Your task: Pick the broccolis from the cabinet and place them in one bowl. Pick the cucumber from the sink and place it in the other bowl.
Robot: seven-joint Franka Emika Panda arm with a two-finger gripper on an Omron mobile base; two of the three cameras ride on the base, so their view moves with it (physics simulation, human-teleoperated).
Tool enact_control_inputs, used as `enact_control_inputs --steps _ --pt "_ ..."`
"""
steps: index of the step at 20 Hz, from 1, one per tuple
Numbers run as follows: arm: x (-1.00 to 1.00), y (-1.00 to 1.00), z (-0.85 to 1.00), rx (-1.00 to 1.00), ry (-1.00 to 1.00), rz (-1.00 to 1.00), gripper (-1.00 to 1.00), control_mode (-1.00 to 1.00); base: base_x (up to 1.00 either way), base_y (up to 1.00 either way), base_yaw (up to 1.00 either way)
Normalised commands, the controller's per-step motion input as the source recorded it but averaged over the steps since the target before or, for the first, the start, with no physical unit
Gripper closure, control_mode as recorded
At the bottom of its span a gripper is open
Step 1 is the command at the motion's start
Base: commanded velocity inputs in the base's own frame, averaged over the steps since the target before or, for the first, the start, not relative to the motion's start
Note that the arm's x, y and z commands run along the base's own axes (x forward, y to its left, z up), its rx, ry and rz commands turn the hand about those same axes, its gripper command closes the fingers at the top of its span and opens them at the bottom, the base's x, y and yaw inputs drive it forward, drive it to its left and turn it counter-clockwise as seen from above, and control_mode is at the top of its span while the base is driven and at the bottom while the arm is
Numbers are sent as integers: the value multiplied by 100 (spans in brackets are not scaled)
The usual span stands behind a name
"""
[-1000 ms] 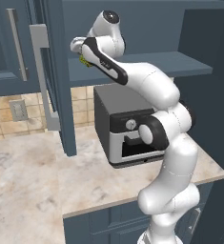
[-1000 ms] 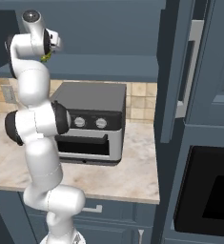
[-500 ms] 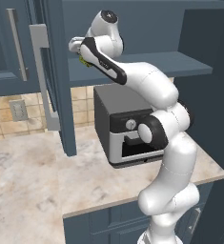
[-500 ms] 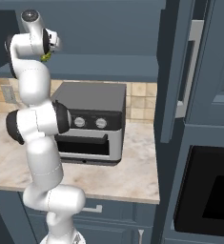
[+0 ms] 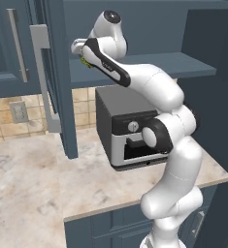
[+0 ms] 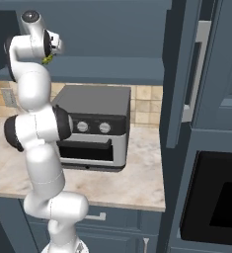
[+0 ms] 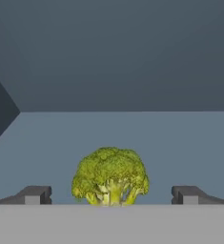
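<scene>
We've got the gripper spread wide up inside the cabinet, with one broccoli sitting on the cabinet shelf right between the two fingertips, not pinched. From the left base view it's a yellow-green speck at about 10 o'clock from the toaster oven on the surface.
</scene>
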Motion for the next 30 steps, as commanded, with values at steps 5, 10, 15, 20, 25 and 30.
enact_control_inputs --steps 5,10,15,20,25,30 --pt "-2 0 -13 0 0 0 -100 -100 0 0 0" --pt "3 0 -29 0 0 0 -100 -100 0 0 0" --pt "7 0 -16 0 0 0 -100 -100 0 0 0" --pt "2 0 0 0 0 0 -100 -100 0 0 0" --pt "35 1 0 0 0 0 -100 -100 0 0 0" --pt "18 3 6 0 1 0 -100 -100 0 0 0"
